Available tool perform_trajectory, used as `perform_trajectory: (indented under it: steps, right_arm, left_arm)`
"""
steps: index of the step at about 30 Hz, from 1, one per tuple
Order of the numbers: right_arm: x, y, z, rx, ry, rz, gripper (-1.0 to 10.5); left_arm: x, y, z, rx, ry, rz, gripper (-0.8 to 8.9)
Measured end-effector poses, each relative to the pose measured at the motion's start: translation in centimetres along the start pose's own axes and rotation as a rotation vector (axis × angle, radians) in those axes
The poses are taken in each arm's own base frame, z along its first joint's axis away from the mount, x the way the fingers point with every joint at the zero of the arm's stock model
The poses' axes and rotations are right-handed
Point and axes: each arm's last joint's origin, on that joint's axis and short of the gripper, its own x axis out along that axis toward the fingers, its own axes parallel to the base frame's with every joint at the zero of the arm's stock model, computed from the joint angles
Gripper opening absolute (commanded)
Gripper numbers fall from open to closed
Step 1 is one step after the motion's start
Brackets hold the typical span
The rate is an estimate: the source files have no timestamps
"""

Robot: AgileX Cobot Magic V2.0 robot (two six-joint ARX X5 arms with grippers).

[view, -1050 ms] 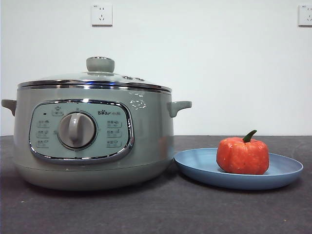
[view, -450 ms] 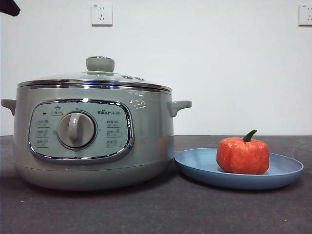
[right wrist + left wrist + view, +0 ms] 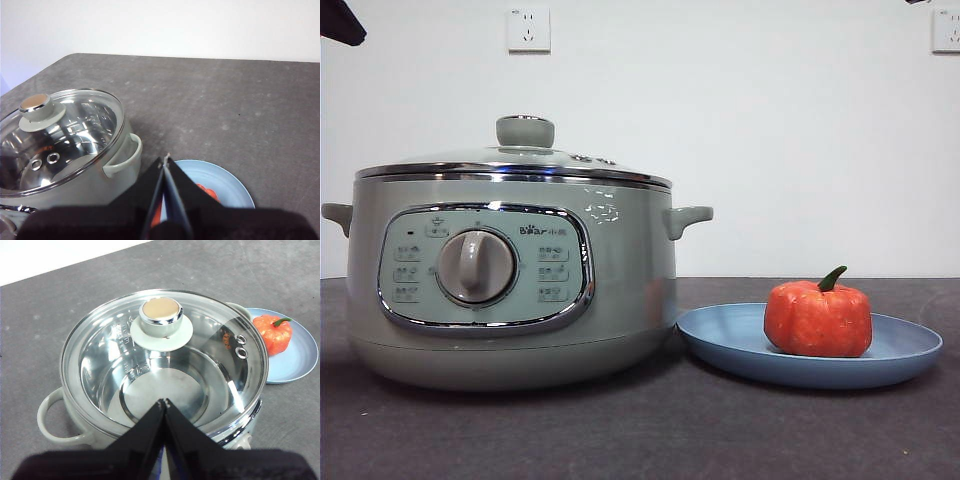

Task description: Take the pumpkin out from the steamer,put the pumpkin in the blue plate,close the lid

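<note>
The right tool hangs with its jaws pressed together above the blue plate, hiding most of the pumpkin on it. Beside the plate stands the steamer, the lid seated on it, on the grey surface.

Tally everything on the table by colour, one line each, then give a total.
Sage-green: 2, the steamer and the lid closed on it, glass with a green knob.
Light blue: 1, the blue plate.
Orange-red: 1, the pumpkin resting on that plate.
Total: 4.
</note>
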Motion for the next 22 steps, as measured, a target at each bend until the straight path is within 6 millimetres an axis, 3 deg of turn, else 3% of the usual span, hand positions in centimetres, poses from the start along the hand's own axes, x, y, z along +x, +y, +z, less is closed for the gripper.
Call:
perform_trajectory:
  steps: [6, 13, 15, 18, 22]
  right_arm:
    - [0.0, 0.0, 0.0, 0.000, 0.001, 0.000, 0.0]
    - [0.0, 0.0, -0.1, -0.001, 0.006, -0.001, 0.0]
    - [0.0, 0.0, -0.1, -0.001, 0.006, -0.001, 0.0]
    - [0.0, 0.0, -0.1, -0.001, 0.006, 0.000, 0.0]
    - [0.0, 0.0, -0.1, -0.001, 0.006, -0.001, 0.0]
  left_arm:
    - [-1.0, 0.0, -0.1, -0.002, -0.025, 0.009, -0.03]
    - [-7.2, 0.5, -1.1, -0.044, -0.290, 0.151, -0.03]
    - [-8.1, 0.5, -1.8, -0.057, -0.362, 0.212, -0.03]
    - [-7.6, 0.8, -3.7, -0.077, -0.380, 0.299, -0.03]
    - [-5.2, 1.5, -6.7, -0.101, -0.374, 0.377, -0.03]
